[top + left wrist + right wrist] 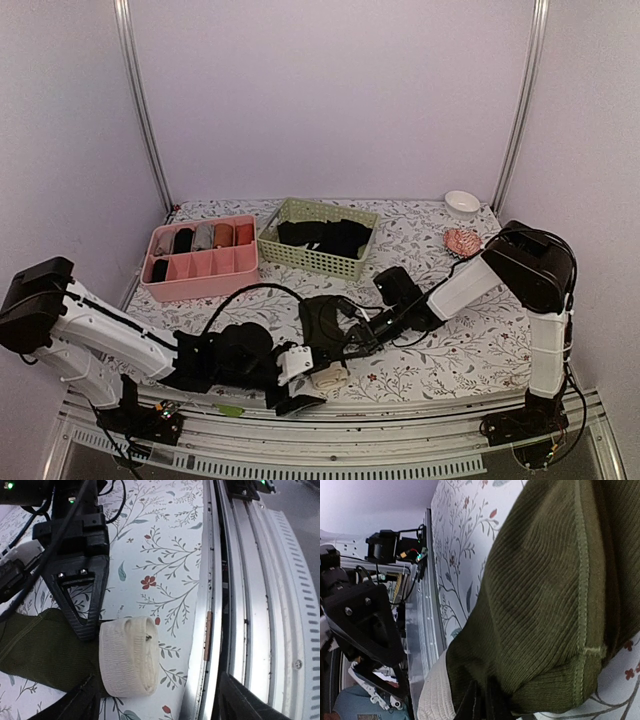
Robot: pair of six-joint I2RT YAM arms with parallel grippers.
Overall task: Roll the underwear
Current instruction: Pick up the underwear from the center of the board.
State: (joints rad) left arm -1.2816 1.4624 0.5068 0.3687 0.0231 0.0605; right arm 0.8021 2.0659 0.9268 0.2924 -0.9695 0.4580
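From the top camera, the underwear (320, 318) lies near the front edge of the table (470, 340), between the two arms and well apart from the pink tray (200, 286) and the green basket (312, 260) behind it. Both arms reach inward to it, the left gripper (312, 383) at its cream end and the right gripper (347, 338) on its dark part, probably so that one holds while the other turns. In the left wrist camera, the cream waistband (130, 655) is already wound into a short, thick roll near the metal rail (250, 605), and the olive-dark cloth goes out flat from it to the left. The jaws of the left gripper stand wide apart, one on each side of this roll, and I judge they are not pressing it. The narrow black tip of the right gripper touches the cloth just where the roll begins. In the right wrist camera, the ribbed cloth fills the view and the right jaws are together, pinching it right beside the cream roll. This seems to keep the cloth tight so the roll does not open. I judge that most of the garment is not yet rolled.
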